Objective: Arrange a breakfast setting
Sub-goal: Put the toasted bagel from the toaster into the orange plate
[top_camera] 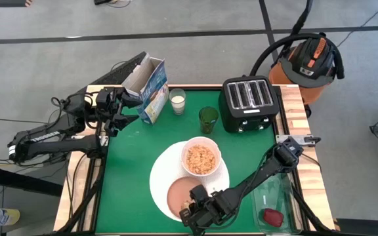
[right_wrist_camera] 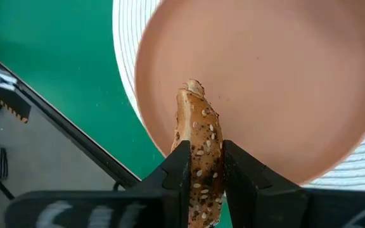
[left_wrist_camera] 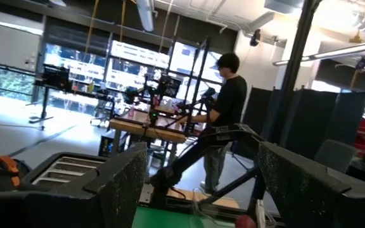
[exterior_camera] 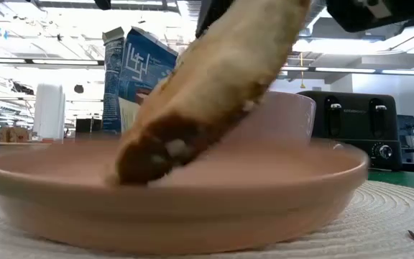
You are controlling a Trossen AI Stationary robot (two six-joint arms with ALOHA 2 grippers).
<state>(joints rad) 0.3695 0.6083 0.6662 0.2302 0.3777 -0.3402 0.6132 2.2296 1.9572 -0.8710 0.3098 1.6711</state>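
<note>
Down over the pink plate [right_wrist_camera: 265, 82], right gripper [right_wrist_camera: 203, 166] pinches the bagel [right_wrist_camera: 198, 145] edge-on.

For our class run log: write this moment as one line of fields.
right hand: shut on bagel, over pink plate | left hand: open, by cereal box | bowl: cereal in

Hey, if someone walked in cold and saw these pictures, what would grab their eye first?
Probably the seeded bagel pinched on edge in the right tool, its lower end touching the salmon-pink plate at the table's near edge. Next, the white bowl full of cereal on the large white placemat mid-table. At the back left, the open left tool sits beside the blue cereal box.
</note>
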